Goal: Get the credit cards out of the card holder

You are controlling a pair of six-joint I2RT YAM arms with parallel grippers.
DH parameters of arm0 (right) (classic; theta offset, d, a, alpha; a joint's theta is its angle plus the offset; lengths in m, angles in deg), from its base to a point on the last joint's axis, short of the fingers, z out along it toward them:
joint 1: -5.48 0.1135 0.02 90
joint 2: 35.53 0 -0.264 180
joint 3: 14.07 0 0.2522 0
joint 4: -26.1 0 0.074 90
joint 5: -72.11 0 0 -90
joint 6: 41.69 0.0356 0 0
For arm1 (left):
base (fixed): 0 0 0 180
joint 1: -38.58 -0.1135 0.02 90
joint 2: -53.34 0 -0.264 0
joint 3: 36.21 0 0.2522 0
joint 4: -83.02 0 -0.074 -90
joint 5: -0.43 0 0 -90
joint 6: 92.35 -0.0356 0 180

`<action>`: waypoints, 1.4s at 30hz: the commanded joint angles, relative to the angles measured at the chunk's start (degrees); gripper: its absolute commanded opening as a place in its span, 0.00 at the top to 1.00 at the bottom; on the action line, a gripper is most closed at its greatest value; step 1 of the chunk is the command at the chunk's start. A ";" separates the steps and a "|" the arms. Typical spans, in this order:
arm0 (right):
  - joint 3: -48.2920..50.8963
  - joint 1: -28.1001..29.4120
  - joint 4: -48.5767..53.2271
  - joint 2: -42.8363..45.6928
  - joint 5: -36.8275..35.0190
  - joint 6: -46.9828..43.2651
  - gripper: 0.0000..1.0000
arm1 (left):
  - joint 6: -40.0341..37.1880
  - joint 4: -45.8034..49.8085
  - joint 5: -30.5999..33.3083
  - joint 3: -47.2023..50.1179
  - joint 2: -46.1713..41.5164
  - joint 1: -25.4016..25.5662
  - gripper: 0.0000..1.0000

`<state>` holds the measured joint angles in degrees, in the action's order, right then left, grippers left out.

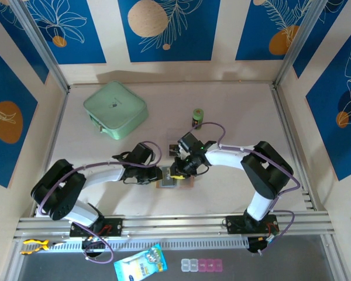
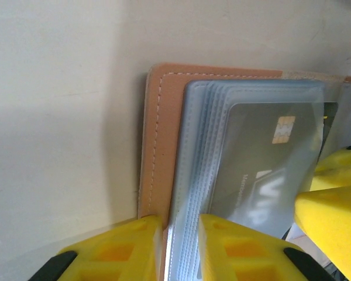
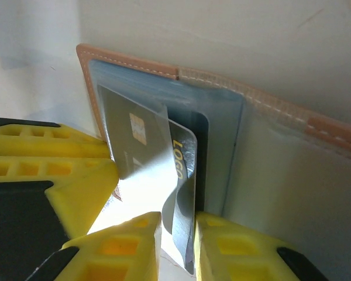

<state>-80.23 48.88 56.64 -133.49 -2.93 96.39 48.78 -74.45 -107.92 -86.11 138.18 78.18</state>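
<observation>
The left arm (image 1: pixel 99 174) and right arm (image 1: pixel 231 157) are built of white links and black joints. Purple cables (image 1: pixel 214 124) are looped alongside. The fingers (image 2: pixel 237 249) are yellow, with square hollows.

Both white arms (image 1: pixel 99 175) angle inward; the left yellow gripper (image 2: pixel 180 227) is part open at the edge of the tan leather card holder (image 2: pixel 158 146), the right gripper (image 3: pixel 176 223) part open around a dark plastic card (image 3: pixel 184 170).

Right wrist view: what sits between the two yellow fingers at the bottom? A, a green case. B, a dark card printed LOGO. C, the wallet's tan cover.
B: the dark card marked LOGO, sticking out of the wallet, runs down between the right gripper's fingers.
</observation>
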 commanded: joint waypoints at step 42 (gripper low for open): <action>-2.62 0.81 8.27 -1.78 -5.38 -3.59 0.75 | 0.11 1.46 0.16 -0.25 -0.29 -0.65 0.78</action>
<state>-82.16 49.73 59.37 -134.91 -5.66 94.57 48.76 -74.64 -107.94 -86.11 138.18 78.11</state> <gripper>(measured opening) 0.251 0.223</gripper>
